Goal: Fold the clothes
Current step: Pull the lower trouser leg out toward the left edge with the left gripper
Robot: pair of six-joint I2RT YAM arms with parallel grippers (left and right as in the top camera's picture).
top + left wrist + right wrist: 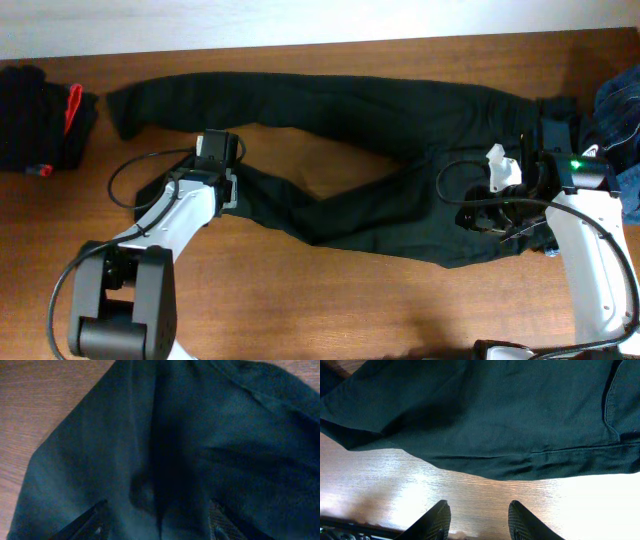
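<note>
Black jeans (380,120) on wooden table (350,300)

jeans (380,110) across table (330,310), garment pile (40,120) left

No legible text or labels

Overhead: even, diffuse light, sharp across the whole field. The long black jeans (350,110) read as a near-flat dark mass, with only faint folds.

Left wrist: dim, soft focus throughout. The fabric has a greenish cast and there is deep shadow in the central crease.

Right wrist: hard glare on the brown wood-grain table (485,495), blown out to white at lower right. Jeans seams are sharp.
</note>
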